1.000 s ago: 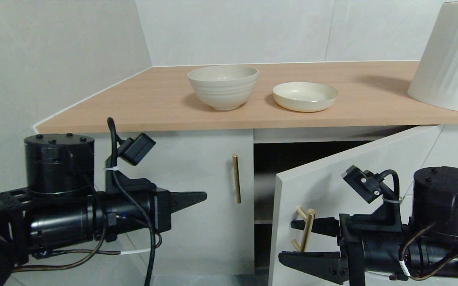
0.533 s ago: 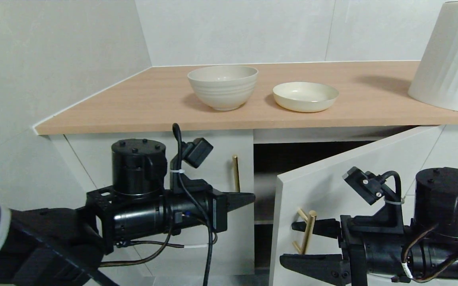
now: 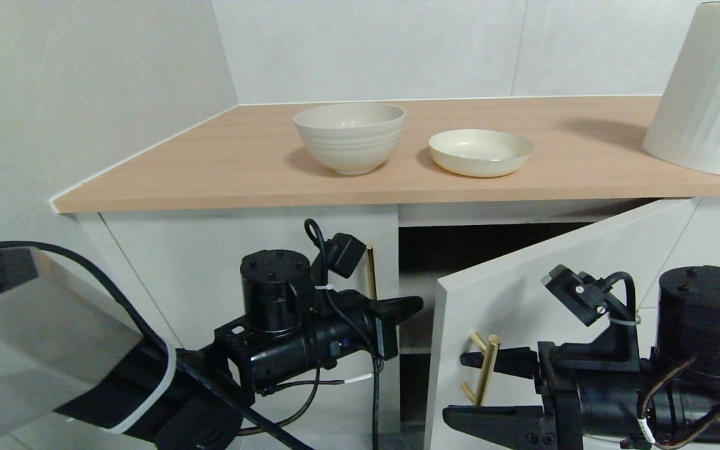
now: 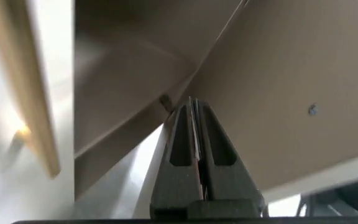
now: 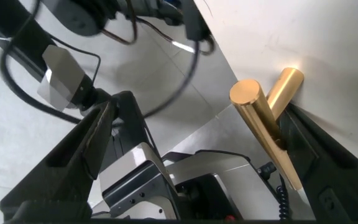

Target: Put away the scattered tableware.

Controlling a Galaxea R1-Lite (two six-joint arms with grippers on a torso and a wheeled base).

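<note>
The ribbed bowl (image 3: pixel 350 136) and the shallow dish (image 3: pixel 480 151) are found side by side, not touching, on the table (image 3: pixel 241 169), well above both grippers. The left gripper (image 3: pixel 417 304) is held at the cabinet opening, near the closed door's handle (image 3: pixel 370 275), with its fingers (image 4: pixel 180 143) pressed together. The right gripper (image 3: pixel 457 387) is positioned at the open door (image 3: pixel 522 275), its fingers spread apart, with the brass handle (image 3: pixel 484 369) between them; contact cannot be determined.

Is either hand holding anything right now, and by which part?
Nothing is gripped. The right hand is open astride the brass handle of the open door; the left hand is shut, empty.
</note>
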